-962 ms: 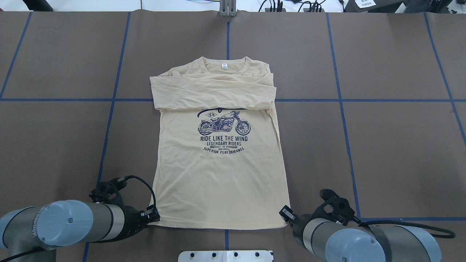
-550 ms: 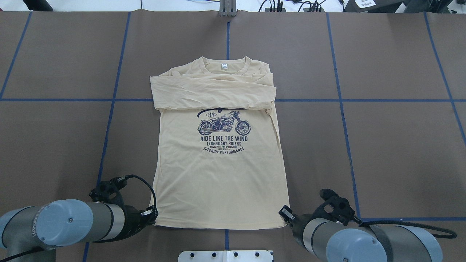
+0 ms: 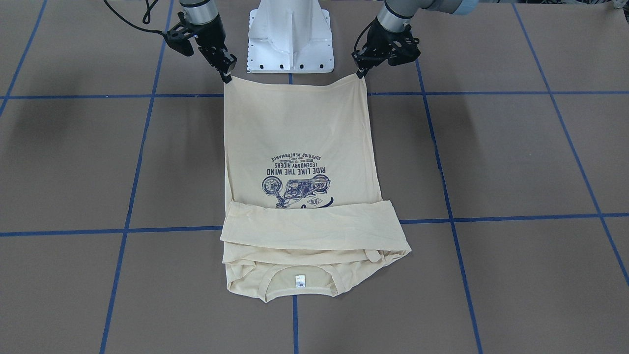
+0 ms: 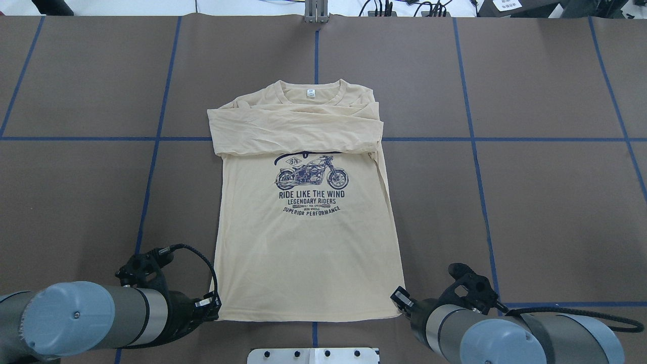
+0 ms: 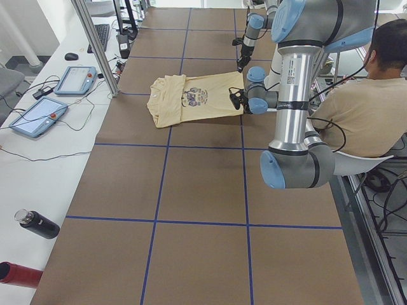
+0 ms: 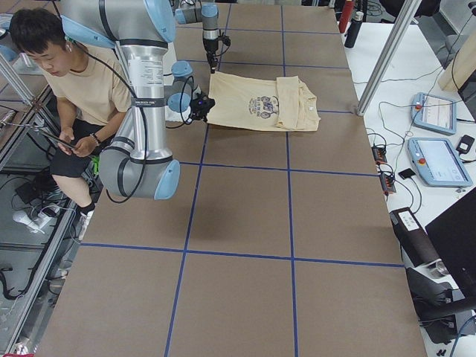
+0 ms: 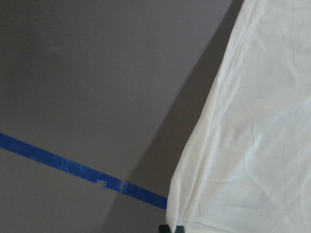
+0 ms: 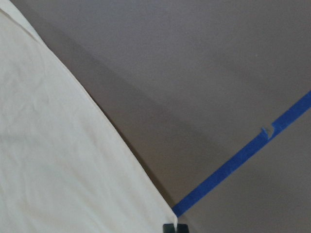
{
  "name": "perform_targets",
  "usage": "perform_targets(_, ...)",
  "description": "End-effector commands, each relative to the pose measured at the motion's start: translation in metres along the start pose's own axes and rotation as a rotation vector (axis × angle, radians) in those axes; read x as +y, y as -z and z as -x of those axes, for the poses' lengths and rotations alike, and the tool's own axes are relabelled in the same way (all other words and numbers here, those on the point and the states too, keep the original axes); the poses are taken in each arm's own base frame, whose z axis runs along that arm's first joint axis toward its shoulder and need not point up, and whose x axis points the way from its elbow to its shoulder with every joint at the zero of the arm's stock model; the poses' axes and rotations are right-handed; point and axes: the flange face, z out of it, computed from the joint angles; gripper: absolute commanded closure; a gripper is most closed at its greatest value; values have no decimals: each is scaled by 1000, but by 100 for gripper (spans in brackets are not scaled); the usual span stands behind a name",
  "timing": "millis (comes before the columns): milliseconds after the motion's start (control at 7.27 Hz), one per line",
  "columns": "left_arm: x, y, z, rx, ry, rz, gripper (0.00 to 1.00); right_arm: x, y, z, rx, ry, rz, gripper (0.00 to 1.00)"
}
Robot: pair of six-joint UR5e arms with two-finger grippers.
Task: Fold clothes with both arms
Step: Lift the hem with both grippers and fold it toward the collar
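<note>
Hem: nearest edge of shirt, stretched between both sets of fingers.
Left gripper: closed, pinching one hem corner.
Right gripper: closed, pinching the other corner.
Fabric: judged thin, light, limp; will sag if tension drops.
Hold: hem corners suit; keep pull even.
Beyond fingers: print, folded sleeves, collar farthest, flat on table.
</note>
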Motion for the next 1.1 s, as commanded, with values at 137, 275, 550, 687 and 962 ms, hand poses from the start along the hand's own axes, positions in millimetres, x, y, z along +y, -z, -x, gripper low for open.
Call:
perform_targets(137, 18, 38, -11, 45, 38, 79, 100, -7, 31, -3, -6, -3, 29, 100)
perform_targets(275, 21, 45, -16, 68, 15, 82, 100, -8, 39, 1, -1, -5, 24, 100)
perform_targets(550, -1, 49, -23, 84, -22, 42, 100, -32, 43, 31, -1, -45, 43, 100)
perform_targets(687, -32, 62, -36, 118, -144, -24, 100, -60, 38, 56, -6, -33, 31, 100)
perform_targets(962, -128, 68, -57, 110, -207, -114, 100, -133, 15, 143, -10, 29, -23, 100)
